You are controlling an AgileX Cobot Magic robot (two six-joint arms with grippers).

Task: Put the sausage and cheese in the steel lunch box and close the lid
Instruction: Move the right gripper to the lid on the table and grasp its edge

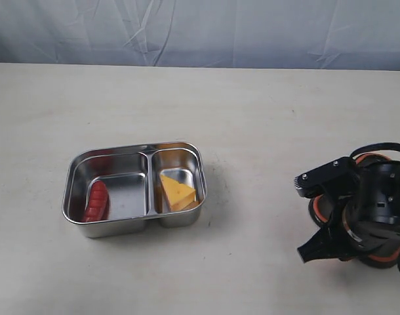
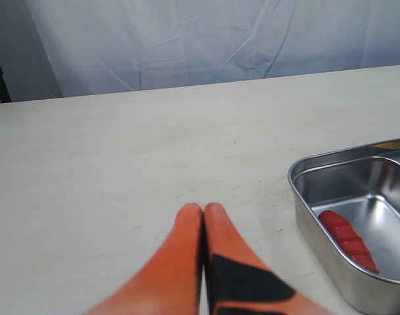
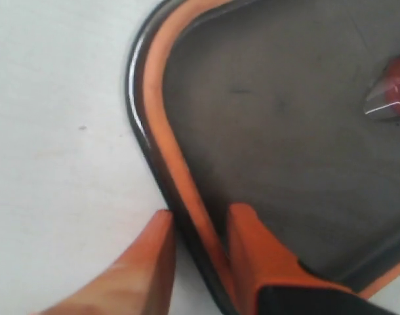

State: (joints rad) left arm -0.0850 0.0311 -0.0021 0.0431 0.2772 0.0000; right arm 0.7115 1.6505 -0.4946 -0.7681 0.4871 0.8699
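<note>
While the left tool (image 2: 203, 210) hangs well above the bare counter (image 1: 252, 118), its two orange fingers (image 2: 187, 243) are pressed together from base to tip and hold nothing. Just beside it in its wrist view stands the near corner of the box (image 1: 136, 149), which the exterior view places left of the counter's middle, open at the top. A steel wall splits the box into a wider left compartment and a narrower right one. The sausage (image 1: 96, 201) lies in the left compartment, lengthwise against the outer wall and toward the near end, with the rest of that floor bare and shiny. The cheese (image 1: 177, 191) rests in the right compartment, filling its near half, one point aimed at the far wall. Further right, well apart from the box, the right arm (image 1: 377, 197) stands over the lid (image 3: 279, 131), hiding most of it from the exterior view; only bits of orange edge show around the black wrist. From the wrist view, the right tool (image 3: 199, 230) straddles the lid's edge near a rounded corner: one finger (image 3: 154, 256) stands on the counter side, the other on the dark panel inside the orange seal (image 3: 174, 144), and both close on the rim between them. The valve (image 3: 391, 88) shows at the picture's edge. Whether the lid is flat on the counter or raised, I cannot tell.
</note>
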